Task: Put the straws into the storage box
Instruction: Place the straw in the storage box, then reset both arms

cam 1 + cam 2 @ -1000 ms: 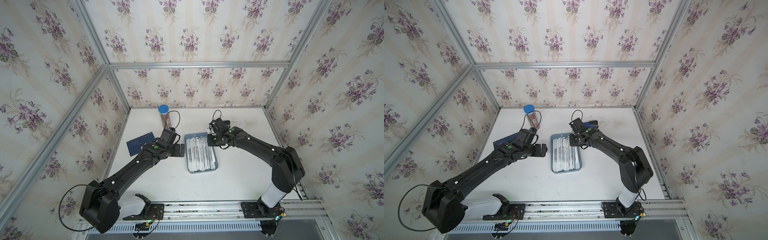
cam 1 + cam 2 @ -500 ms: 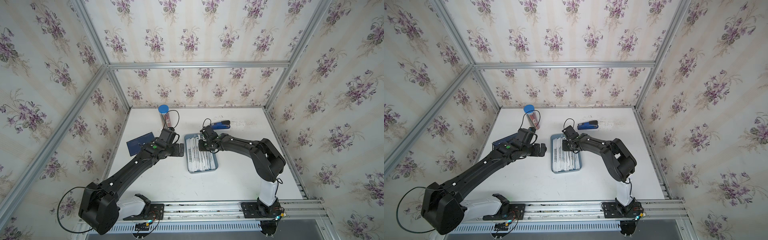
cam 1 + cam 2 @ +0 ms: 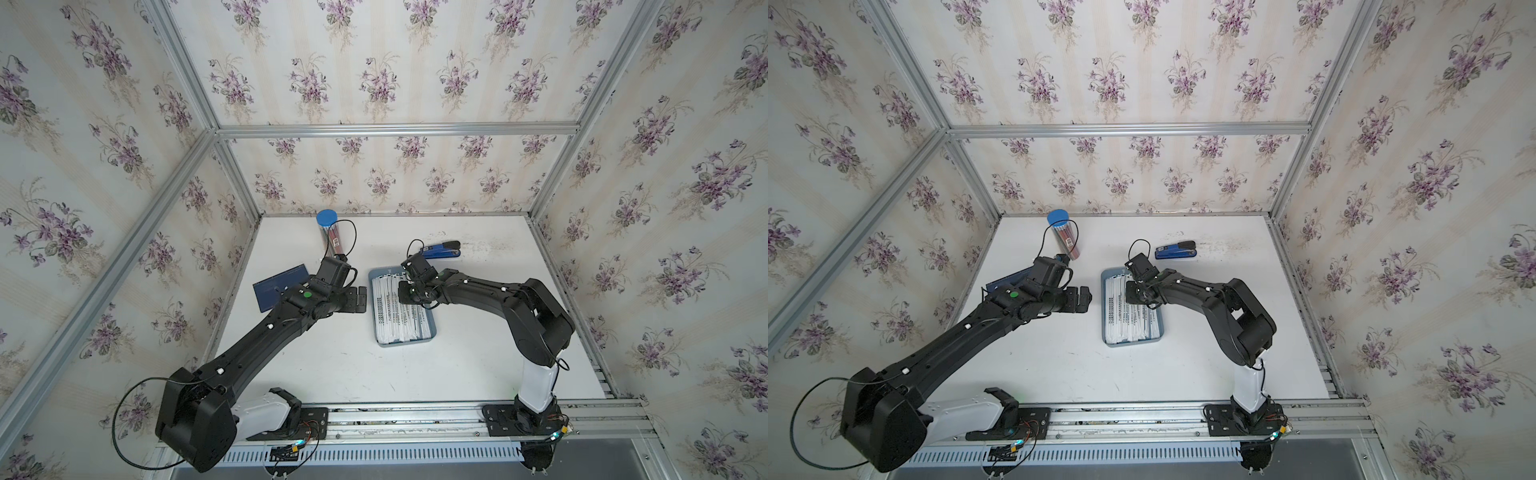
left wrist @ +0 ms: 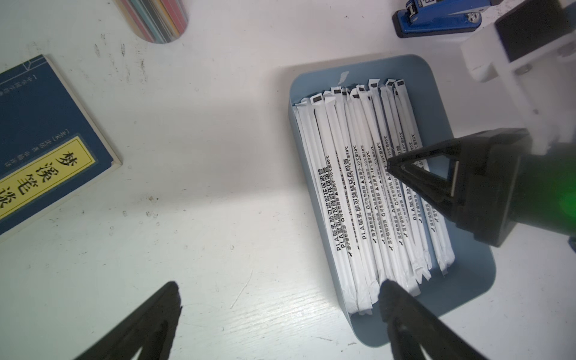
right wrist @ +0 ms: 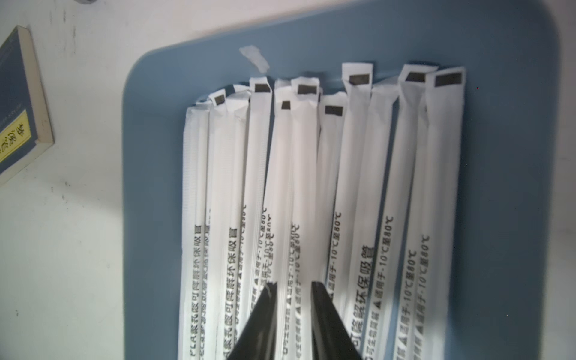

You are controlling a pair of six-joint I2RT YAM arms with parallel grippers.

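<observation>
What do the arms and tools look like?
The left arm and right arm are black with small white dots and white base links. A black cable loops at each wrist; a green light marks the left one. The left tool and right tool have black, pointed, triangular fingers.

In a top view the left arm (image 3: pixel 955 336) covers much of the book (image 3: pixel 1005 280), nine o'clock of the box (image 3: pixel 1133 343). The right wrist view cuts the straws (image 5: pixel 352 174); right gripper's (image 5: pixel 291 285) grip unclear.
</observation>
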